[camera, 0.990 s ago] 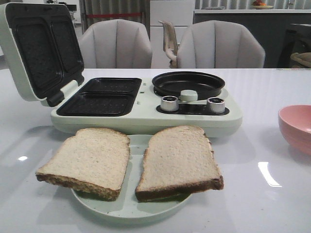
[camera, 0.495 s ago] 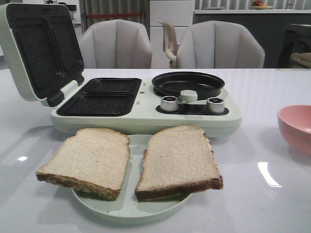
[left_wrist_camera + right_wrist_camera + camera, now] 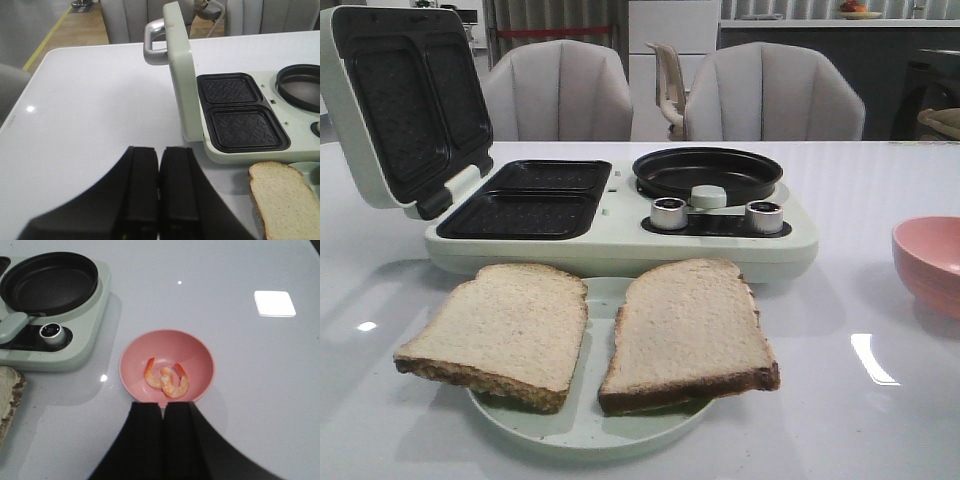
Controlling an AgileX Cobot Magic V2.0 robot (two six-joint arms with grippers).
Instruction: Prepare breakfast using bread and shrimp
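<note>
Front view: bread [image 3: 492, 330] and [image 3: 686, 330], two slices side by side on a pale green plate [image 3: 585, 430], just before the open sandwich maker [image 3: 610, 215]; no arm shows in this view.
Cooking surfaces: two dark waffle wells [image 3: 530, 200] on the left, a round black pan [image 3: 708, 172] on the right, both bare.
Pink bowl, front view: bowl [image 3: 930, 262] at the right edge, well apart from the plate; its contents are hidden from here.

Left wrist view: left gripper [image 3: 159, 192], fingers pressed together, holding nothing, above bare white table [image 3: 95, 105].
Bread from left gripper: one slice [image 3: 282, 200] lies off to the side of the fingers, near; the wells [image 3: 240, 112] sit beyond it, by the raised lid [image 3: 179, 70].

Right wrist view: right gripper [image 3: 162, 440], fingers together and holding nothing, poised well above the table, the tips only overlapping the near rim of the pink bowl [image 3: 167, 365] in this view.
Shrimp: two curled pieces [image 3: 167, 379] touching one another in the bowl's bottom, straight ahead of the right fingertips in the view, but well below them.
Shrimp long axis: the pair lies crosswise to the fingers' line.
Deciding relation: my judgement is that the right arm is much nearer the shrimp and the left arm nearer the bread, so each suits its own item; either would need to part its fingers first.
</note>
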